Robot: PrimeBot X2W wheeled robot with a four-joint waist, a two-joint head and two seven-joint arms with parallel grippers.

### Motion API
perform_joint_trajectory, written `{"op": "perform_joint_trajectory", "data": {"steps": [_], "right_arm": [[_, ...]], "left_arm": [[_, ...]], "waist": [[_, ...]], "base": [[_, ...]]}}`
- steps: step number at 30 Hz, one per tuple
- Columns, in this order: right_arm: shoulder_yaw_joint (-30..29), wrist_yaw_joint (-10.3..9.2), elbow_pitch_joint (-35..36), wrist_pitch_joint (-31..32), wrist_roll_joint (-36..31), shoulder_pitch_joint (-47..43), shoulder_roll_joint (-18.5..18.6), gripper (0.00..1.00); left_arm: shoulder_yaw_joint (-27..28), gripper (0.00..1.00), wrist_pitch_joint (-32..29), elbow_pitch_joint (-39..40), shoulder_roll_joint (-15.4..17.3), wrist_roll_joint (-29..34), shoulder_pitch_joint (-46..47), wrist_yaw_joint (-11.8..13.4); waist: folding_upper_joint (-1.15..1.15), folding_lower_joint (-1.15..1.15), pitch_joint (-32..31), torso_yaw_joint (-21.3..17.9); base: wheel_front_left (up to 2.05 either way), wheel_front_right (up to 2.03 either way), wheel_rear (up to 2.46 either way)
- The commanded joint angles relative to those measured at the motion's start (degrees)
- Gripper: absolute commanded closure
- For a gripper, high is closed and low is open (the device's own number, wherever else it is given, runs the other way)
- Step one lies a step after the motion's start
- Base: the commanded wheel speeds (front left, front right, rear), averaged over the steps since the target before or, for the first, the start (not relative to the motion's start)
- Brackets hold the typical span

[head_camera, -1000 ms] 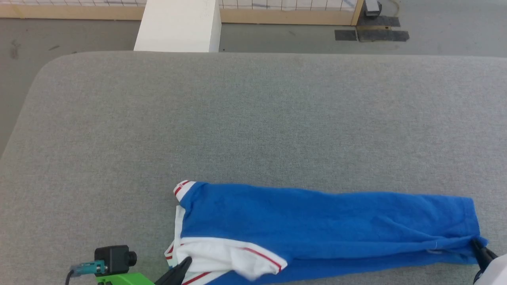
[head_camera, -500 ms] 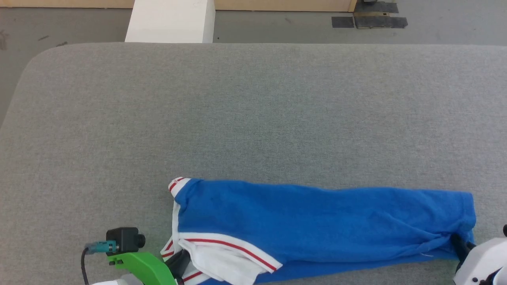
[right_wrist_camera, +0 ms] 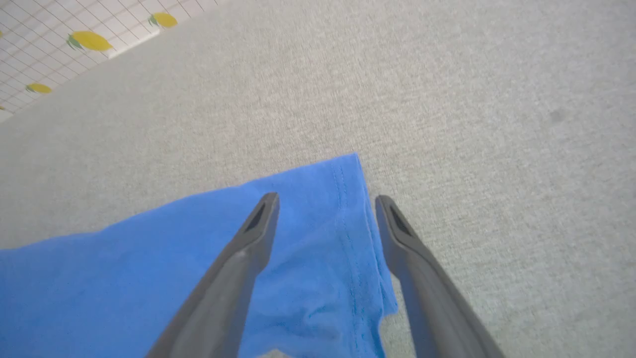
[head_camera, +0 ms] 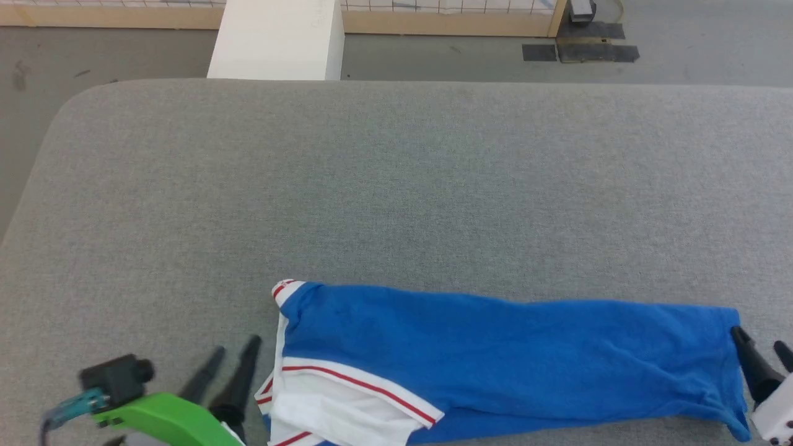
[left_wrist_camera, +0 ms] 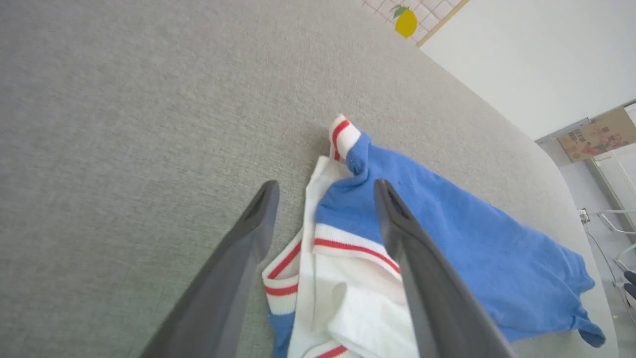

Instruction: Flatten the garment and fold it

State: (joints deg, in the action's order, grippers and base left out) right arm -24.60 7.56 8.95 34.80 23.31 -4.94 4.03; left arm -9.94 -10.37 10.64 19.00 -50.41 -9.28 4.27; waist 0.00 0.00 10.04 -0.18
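Note:
The garment (head_camera: pixel 495 359) lies as a long folded blue band across the near part of the grey table (head_camera: pixel 396 186), its white sleeve with red stripes at the left end (left_wrist_camera: pixel 357 298). My left gripper (head_camera: pixel 235 350) stands open just left of that sleeve end, off the cloth; its wrist view has the gripper (left_wrist_camera: pixel 325 186) above the striped trim. At the right end my right gripper (head_camera: pixel 761 337) is open too, and in its wrist view the gripper (right_wrist_camera: pixel 325 199) hovers over the blue hem (right_wrist_camera: pixel 348 219). Neither holds anything.
A white block (head_camera: pixel 279 37) stands beyond the table's far edge, with a wooden-framed tiled partition (head_camera: pixel 446 21) behind it. Dark mats (head_camera: pixel 582 49) lie on the floor at the back right. The grey tabletop stretches wide beyond the garment.
Both grippers have opened and let go of the garment's ends. The left one has drawn away to the left of the sleeve; the right one now sits beside the hem. The camera shifted slightly.

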Motion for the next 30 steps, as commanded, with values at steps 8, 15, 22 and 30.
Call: {"op": "perform_joint_trajectory", "data": {"steps": [8,15,22,30], "right_arm": [[-0.6,-0.08,4.3,-2.0,-2.1,-1.1,-0.7,0.00],[0.1,-0.08,-3.8,-5.3,-5.5,0.9,-0.1,0.00],[1.2,-0.08,-11.0,-6.7,-6.2,2.9,1.5,0.00],[1.7,-0.08,-18.1,-6.4,-4.9,4.7,2.5,0.56]], "left_arm": [[3.5,0.00,16.1,6.9,-2.2,9.8,-0.3,2.1],[3.5,0.00,25.3,6.1,-6.3,31.3,3.0,3.2],[4.9,0.00,25.3,3.5,-11.0,34.5,2.2,-0.3],[6.7,0.00,25.4,2.1,-12.5,36.0,2.3,-3.2]], "waist": [[0.00,0.00,-0.1,0.2],[0.00,0.00,1.7,0.8],[0.00,0.00,3.2,2.3],[0.00,0.00,3.6,3.2]], "base": [[0.00,0.00,0.00],[0.00,0.00,0.00],[0.00,0.00,0.00],[0.00,0.00,0.00]]}}
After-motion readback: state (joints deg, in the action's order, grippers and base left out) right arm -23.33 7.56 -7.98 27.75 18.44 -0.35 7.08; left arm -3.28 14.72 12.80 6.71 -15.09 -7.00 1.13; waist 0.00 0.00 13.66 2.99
